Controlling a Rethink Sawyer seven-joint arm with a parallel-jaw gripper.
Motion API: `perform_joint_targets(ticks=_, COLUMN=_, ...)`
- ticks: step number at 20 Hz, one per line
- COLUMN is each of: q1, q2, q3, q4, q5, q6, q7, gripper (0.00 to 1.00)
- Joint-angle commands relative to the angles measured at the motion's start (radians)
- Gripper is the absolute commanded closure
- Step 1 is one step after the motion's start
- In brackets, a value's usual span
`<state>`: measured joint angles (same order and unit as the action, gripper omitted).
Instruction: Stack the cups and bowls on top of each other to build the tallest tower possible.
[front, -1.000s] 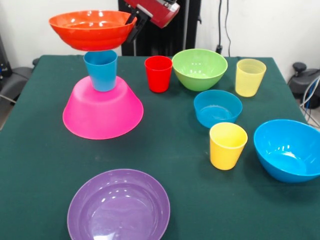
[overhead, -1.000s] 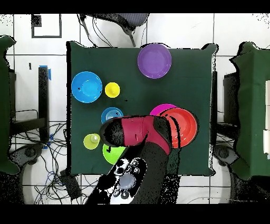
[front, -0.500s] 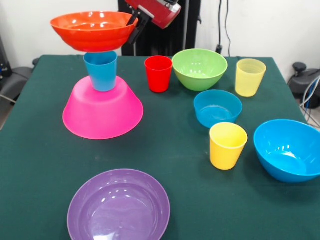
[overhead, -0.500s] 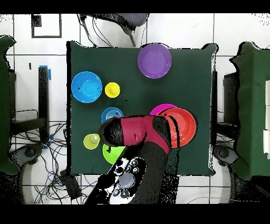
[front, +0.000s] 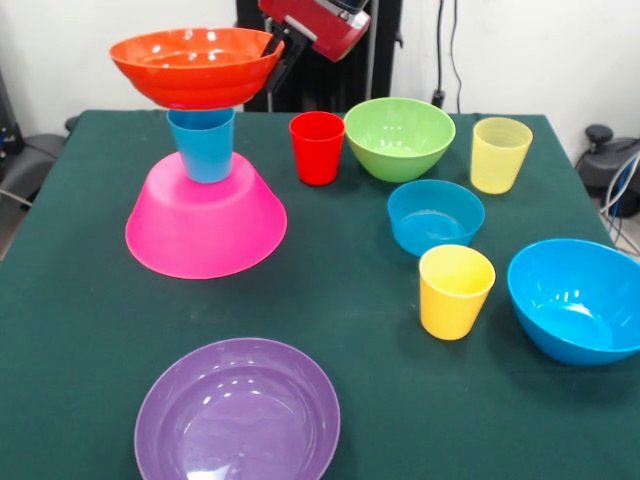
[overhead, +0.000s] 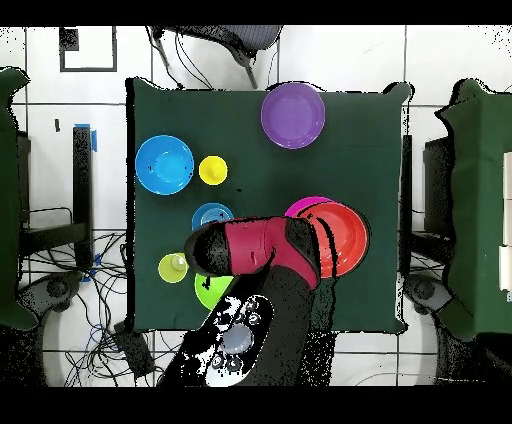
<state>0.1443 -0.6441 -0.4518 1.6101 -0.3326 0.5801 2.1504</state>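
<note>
From the front, your gripper is clamped on the right rim of the orange bowl, which is held level just above the upright blue cup atop the inverted pink bowl at the bench's far left. To the right stand the red cup and green bowl.

From overhead, you see the arm covering the tower's left side; the orange bowl hides nearly all the pink bowl. The purple bowl lies well apart.
</note>
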Motion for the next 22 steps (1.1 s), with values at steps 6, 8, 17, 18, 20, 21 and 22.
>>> perform_joint_targets(ticks=6, q1=0.016, q2=0.052, q3=0.115, q4=-0.014, q5=-0.006, q6=0.0, q7=0.046, gripper=1.0)
perform_joint_targets(ticks=8, q1=0.016, q2=0.053, q3=0.113, q4=-0.015, q5=-0.01, q6=0.0, q7=0.044, gripper=1.0)
perform_joint_targets(ticks=17, q1=0.031, q2=0.064, q3=0.093, q4=-0.022, q5=-0.03, q6=0.01, q7=0.042, gripper=1.0)
perform_joint_targets(ticks=18, q1=0.032, q2=0.065, q3=0.092, q4=-0.02, q5=-0.031, q6=0.009, q7=0.042, gripper=1.0)
perform_joint_targets(ticks=20, q1=0.034, q2=0.067, q3=0.089, q4=-0.02, q5=-0.034, q6=0.01, q7=0.04, gripper=1.0)
perform_joint_targets(ticks=21, q1=0.034, q2=0.068, q3=0.089, q4=-0.021, q5=-0.035, q6=0.01, q7=0.038, gripper=1.0)
perform_joint_targets(ticks=22, q1=0.033, q2=0.067, q3=0.09, q4=-0.019, q5=-0.035, q6=0.013, q7=0.033, gripper=1.0)
